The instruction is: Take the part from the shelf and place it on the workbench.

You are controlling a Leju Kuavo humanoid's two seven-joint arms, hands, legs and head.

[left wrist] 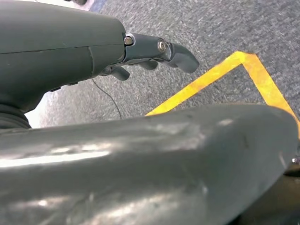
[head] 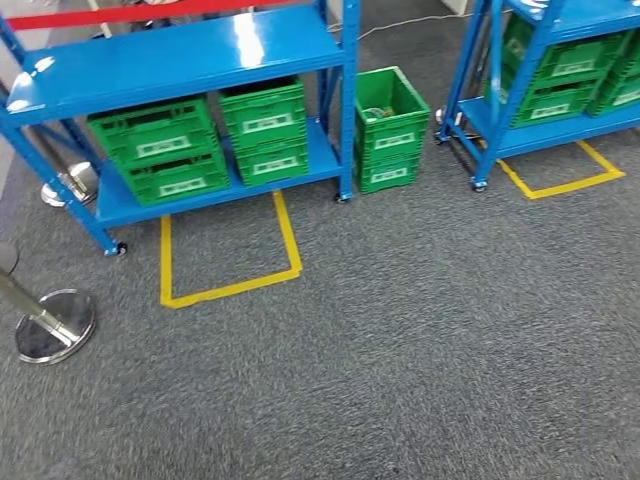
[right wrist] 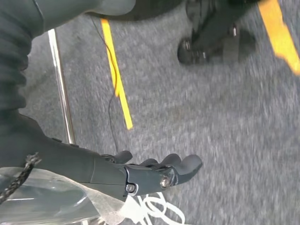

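Note:
In the head view a blue shelf (head: 173, 60) stands ahead on the left with a bare top board. A second blue shelf (head: 558, 20) is at the right. I cannot make out a part on either shelf. My left hand (left wrist: 155, 49) hangs over the grey carpet with its fingers stretched out and nothing in it. My right hand (right wrist: 155, 171) also hangs with straight fingers and holds nothing. A clear plastic bag (right wrist: 53, 199) with white loops lies close along the back of that hand; I cannot tell whether it touches it.
Green crates (head: 264, 130) fill the left shelf's lower board. Another green crate (head: 389, 125) stands on the carpet between the shelves. Yellow tape (head: 226, 285) marks boxes on the floor. A chrome post base (head: 54, 325) sits at the left, with a red rope (head: 151, 12) behind the shelf.

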